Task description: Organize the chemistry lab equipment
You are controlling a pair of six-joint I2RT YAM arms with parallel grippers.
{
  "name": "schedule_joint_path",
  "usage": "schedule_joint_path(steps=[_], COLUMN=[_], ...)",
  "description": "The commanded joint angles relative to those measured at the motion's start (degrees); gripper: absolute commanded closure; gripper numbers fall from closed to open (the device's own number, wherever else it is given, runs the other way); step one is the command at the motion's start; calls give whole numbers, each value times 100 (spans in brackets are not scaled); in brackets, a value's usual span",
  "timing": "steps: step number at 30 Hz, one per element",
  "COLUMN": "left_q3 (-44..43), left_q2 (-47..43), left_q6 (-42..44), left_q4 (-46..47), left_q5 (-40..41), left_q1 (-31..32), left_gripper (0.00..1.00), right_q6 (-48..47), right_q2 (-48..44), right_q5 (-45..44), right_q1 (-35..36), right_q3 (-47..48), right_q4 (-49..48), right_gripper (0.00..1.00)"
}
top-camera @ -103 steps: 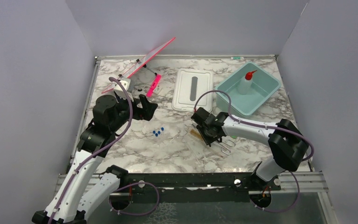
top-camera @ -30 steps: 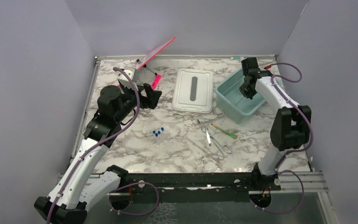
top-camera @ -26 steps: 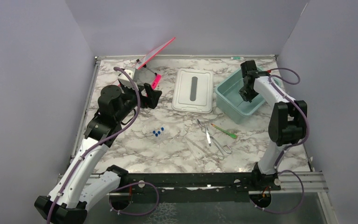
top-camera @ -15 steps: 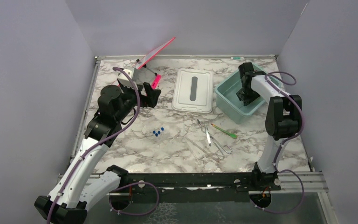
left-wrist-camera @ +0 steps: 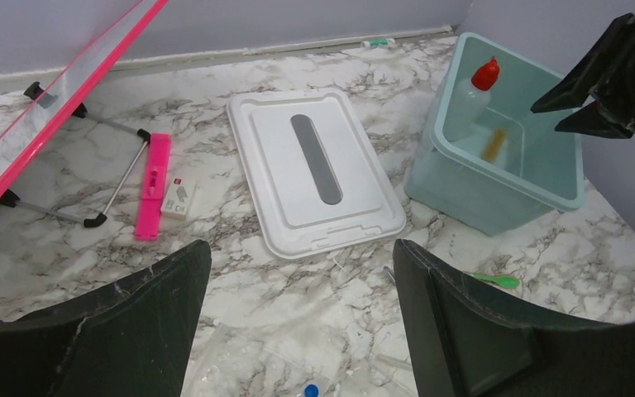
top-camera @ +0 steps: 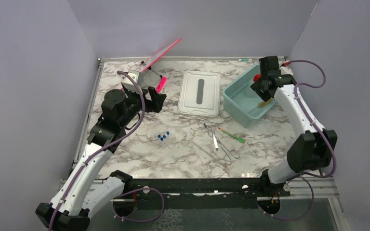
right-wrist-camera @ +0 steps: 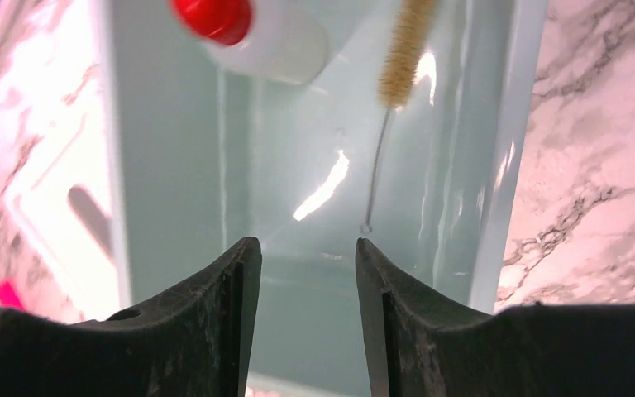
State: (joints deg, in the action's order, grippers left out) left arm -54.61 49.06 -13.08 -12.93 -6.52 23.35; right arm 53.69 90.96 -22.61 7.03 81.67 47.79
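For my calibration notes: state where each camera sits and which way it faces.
Top external: above, behind the bases, looking down on the table; both arms show.
Left wrist: on left arm, facing lid and teal tub; left gripper frames it.
Right wrist: over the tub, looking in; right gripper shows.
Wrist views share tub, brush, bottle.

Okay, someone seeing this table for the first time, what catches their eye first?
The teal plastic tub at the far right, holding a white squeeze bottle with red nozzle and a tan-bristled brush, with the right hand hovering open above it. Next, the pink-edged clear panel leaning at the far left.
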Motion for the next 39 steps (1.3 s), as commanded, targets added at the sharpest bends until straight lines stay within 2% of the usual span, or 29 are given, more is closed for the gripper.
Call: schedule_joint_path(steps=[1,4,8,13,17,23,27,33,39], left_q3=[69,104,100,100,84,49,21,12,21], left_q2=[-227,-255,-238,-244,-232,-234,-214,-227,-210], left_q6=[-117,-165,-154,-149,-181,-198,-171,-126,-82], left_q4=[75,73,78,48,-5,-41,-52,-61,-69], left_q5=[-204,-278,-215,35,199,218,230,276,348], left_q1=[11,24,126,242,313,354,380,387,386], left_gripper=[16,17,17,16,17,17,17,16,16], right_q6=[-1437,-1963,-2191,-2404,-2208,-2148,-1913,-1747,-2020], right_q2=[-833,-1419,-2036,-2259,-1864,-799,-55,526,823], right_q5=[481,701,1125,1511,1169,1004,406,-225,-77], right_q1=[361,919,1632,2386,3185,3876,3998,3997,3992], right_q3=[-355,-649,-1120,-1777,-2148,-2369,-2141,-2040,-2066], right_q4=[-360,-443,-454,-410,-445,-1188,-1315,-1446,-1780], right_gripper=[49,49,49,49,49,61,68,72,74])
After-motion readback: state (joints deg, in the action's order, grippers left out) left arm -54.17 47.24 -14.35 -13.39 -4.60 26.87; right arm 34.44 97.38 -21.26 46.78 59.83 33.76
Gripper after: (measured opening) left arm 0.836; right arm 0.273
